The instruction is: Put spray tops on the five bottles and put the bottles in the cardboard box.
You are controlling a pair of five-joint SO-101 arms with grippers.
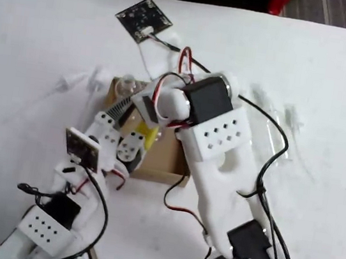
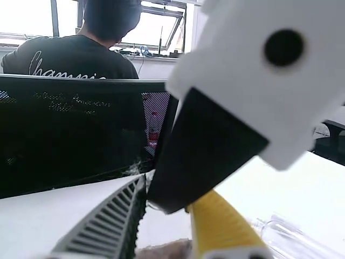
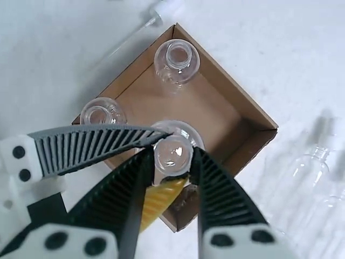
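Note:
A clear bottle (image 3: 173,151) with a bare neck stands upright inside the cardboard box (image 3: 237,97). My right gripper (image 3: 172,155) is shut on its neck, one black finger on each side. My left gripper (image 3: 171,161) comes in from the side, and its grey finger (image 3: 97,143) and yellow finger (image 3: 159,202) press the same bottle's body. Two more clear bottles (image 3: 177,59) (image 3: 102,113) without tops stand in the box. In the high view the right arm (image 1: 214,132) covers the box's back right part, and the left gripper (image 1: 137,119) is at the box's left side.
A spray top (image 3: 161,11) with its tube lies on the table beside the box; loose tops (image 1: 77,80) lie left of it. More clear bottles (image 1: 276,128) (image 3: 312,167) lie to the right. A black circuit board (image 1: 143,19) sits at the back, and cables trail between the arms.

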